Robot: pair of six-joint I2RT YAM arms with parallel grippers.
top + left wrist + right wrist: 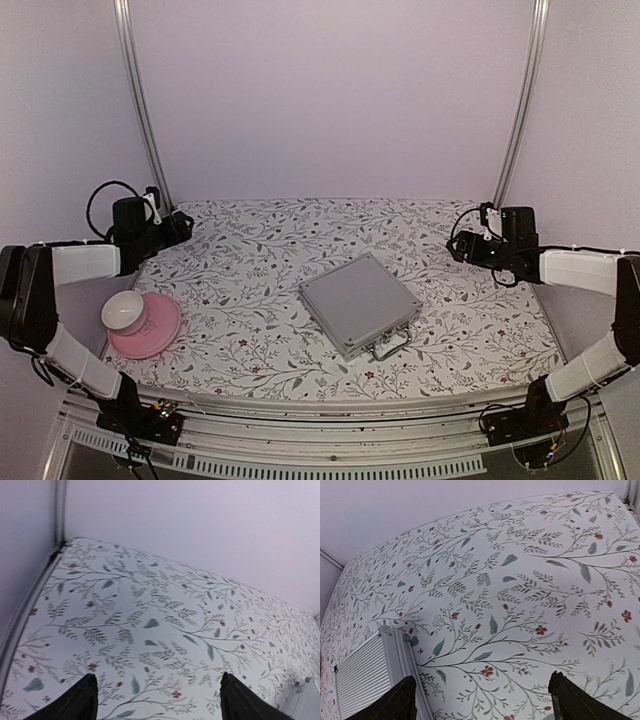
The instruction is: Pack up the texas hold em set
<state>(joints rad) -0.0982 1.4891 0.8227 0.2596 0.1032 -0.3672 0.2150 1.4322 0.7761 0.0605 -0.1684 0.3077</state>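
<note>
left tool (157,701): jaws apart, empty | right tool (482,700): jaws apart, empty

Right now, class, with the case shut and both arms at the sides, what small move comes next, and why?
Probably nothing but parking: the case lies shut, no cards or tokens show on the table, and the left fingers and right fingers stand open, empty.

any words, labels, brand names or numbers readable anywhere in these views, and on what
No readable text in any view.
The silver case has a plain lid with no label or logo visible.
The pink plate and white bowl are unmarked.
The tablecloth carries only a leaf-and-flower print.
</note>
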